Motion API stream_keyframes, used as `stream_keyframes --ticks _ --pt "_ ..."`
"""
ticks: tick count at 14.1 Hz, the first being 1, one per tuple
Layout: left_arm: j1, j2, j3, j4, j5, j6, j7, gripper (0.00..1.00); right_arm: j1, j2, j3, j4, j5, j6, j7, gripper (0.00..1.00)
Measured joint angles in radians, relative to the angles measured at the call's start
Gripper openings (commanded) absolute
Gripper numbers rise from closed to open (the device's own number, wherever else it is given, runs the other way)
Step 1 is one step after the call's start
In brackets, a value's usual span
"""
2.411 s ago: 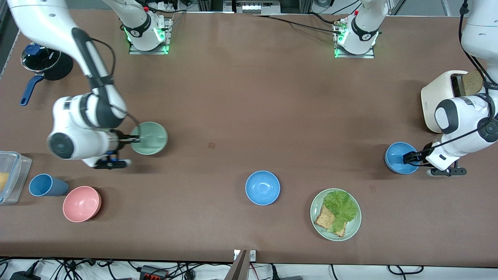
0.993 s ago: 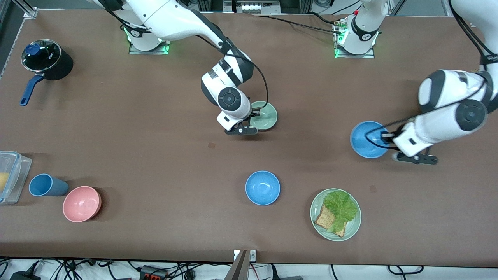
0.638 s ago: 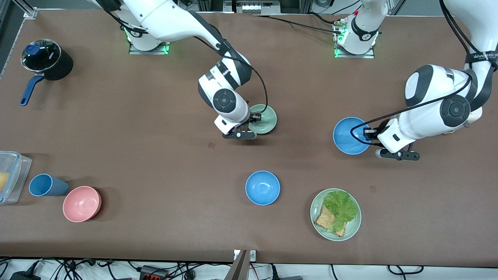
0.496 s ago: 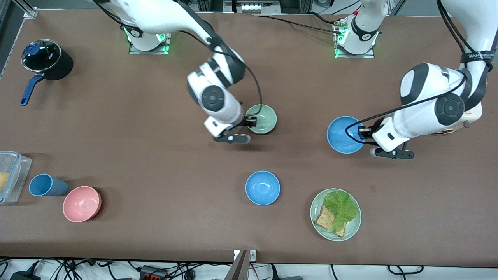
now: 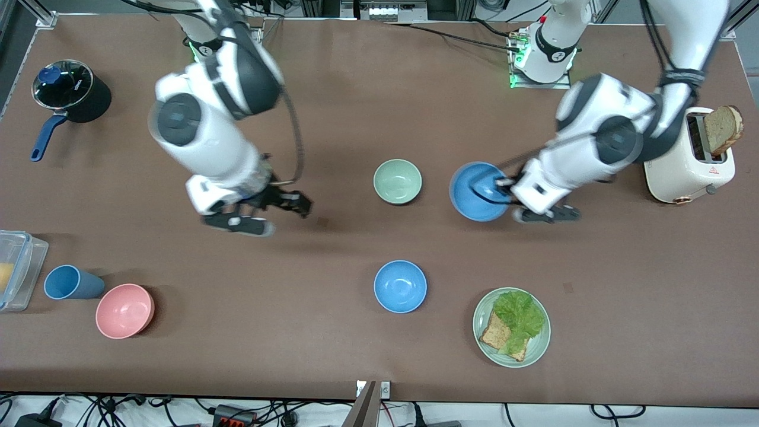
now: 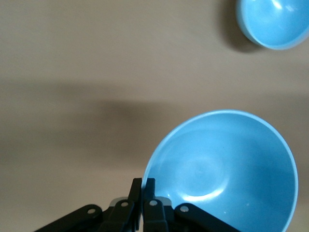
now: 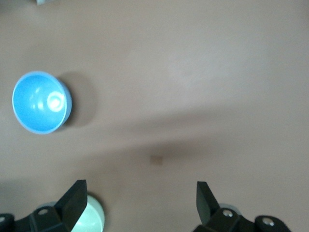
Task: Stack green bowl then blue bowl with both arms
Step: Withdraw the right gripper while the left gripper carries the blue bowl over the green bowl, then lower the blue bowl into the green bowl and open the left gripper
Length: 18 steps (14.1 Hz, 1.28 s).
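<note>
The green bowl point(image 5: 397, 181) sits upright on the table's middle, free of both grippers; its rim also shows in the right wrist view point(image 7: 92, 218). My left gripper point(image 5: 503, 187) is shut on the rim of a blue bowl point(image 5: 476, 192) and holds it tilted above the table, just beside the green bowl toward the left arm's end. In the left wrist view its fingers point(image 6: 143, 186) pinch that bowl's rim point(image 6: 227, 169). My right gripper point(image 5: 286, 201) is open and empty over bare table toward the right arm's end. In the right wrist view it point(image 7: 140, 200) holds nothing.
A second blue bowl point(image 5: 400, 286) stands nearer the front camera than the green bowl. A plate with bread and lettuce point(image 5: 536, 350), a pink bowl point(image 5: 125, 310), a blue cup point(image 5: 68, 282), a clear container point(image 5: 15, 270), a pot point(image 5: 71, 92) and a toaster point(image 5: 688, 157) ring the table.
My right gripper let go of the green bowl on the table and drew back toward the right arm's end. My left gripper carried the blue bowl closer to the green bowl.
</note>
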Motion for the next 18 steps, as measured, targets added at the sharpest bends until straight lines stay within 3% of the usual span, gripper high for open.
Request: stream_keyframes --ticks 5,8,12,15,18 --pt "-0.182 0.041 -0.028 -0.016 0.0 0.055 -0.122 0.01 -0.154 -0.031 -0.006 0.01 -0.008 -0.068 -0.084 1.0" --pt "-0.29 0.098 -0.011 -0.033 0.071 0.128 -0.258 0.01 -0.261 -0.072 -0.007 0.017 -0.012 -0.091 -0.206 1.0" --pt "-0.346 0.169 0.018 -0.036 0.272 0.191 -0.448 0.01 -0.414 -0.125 -0.01 0.02 -0.027 -0.16 -0.477 1.0" --pt "-0.346 0.197 0.037 -0.035 0.318 0.211 -0.46 0.01 -0.435 -0.154 -0.027 0.021 -0.094 -0.213 -0.561 1.0" --pt "-0.347 0.218 0.046 -0.034 0.324 0.217 -0.461 0.02 -0.441 -0.18 -0.029 0.022 -0.108 -0.24 -0.604 1.0"
